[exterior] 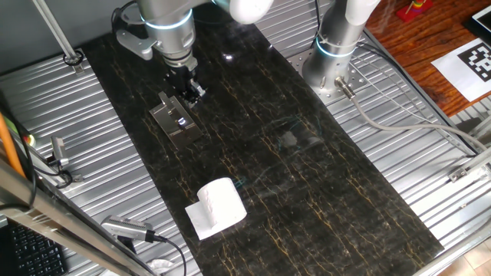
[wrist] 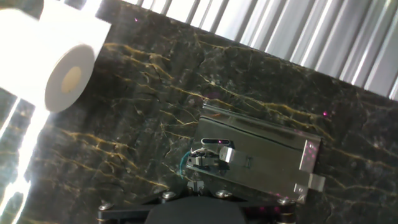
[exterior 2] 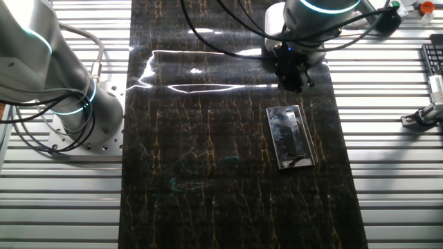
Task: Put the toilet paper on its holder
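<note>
The toilet paper [exterior: 222, 203] is a white roll lying on its side on the dark mat near the front, with a loose sheet spread beside it. It shows at the top left of the hand view [wrist: 65, 68] with its core facing the camera, and is out of the other fixed view. The holder [exterior: 175, 119] is a shiny grey plate lying flat on the mat [exterior 2: 291, 137], [wrist: 261, 155]. My gripper [exterior: 188, 88] hovers well above the holder's far end [exterior 2: 294, 76]. Its fingertips are together and empty [wrist: 197, 185].
A second robot arm's round silver base [exterior: 330, 73] stands at the mat's far right edge [exterior 2: 76, 128]. Ribbed metal table [exterior: 100, 176] flanks the dark mat on both sides. Cables and clamps lie along the left edge [exterior: 54, 157].
</note>
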`<state>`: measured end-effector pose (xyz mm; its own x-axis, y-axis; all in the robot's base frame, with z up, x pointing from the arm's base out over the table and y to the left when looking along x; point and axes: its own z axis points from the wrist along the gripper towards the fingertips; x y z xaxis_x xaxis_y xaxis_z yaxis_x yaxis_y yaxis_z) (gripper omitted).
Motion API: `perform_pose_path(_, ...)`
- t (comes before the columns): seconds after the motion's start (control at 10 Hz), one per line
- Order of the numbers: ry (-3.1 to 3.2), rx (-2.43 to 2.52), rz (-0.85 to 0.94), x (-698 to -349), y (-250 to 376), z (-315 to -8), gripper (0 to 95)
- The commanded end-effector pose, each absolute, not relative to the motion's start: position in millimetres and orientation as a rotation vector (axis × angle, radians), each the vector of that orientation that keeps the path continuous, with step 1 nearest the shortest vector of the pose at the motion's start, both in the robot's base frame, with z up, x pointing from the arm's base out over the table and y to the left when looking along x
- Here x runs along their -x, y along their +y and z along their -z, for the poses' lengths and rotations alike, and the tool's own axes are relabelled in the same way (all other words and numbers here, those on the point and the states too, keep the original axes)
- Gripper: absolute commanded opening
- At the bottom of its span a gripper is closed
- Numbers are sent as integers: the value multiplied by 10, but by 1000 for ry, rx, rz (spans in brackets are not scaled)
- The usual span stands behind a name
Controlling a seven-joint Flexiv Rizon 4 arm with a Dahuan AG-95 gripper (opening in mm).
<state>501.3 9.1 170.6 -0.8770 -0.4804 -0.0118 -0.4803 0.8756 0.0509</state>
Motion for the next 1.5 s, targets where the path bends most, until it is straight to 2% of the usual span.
perform_pose_path(0.1,-3009,-872,83,-5006,93,-1708,0)
perform_pose_path(0.8,-2930,-986,50,-5006,93,-1708,0)
perform_pose_path(1.2,-2857,-1219,54,-5006,93,-1708,0)
perform_pose_path(1.5,-2803,-1333,32,-5117,587,-1724,0)
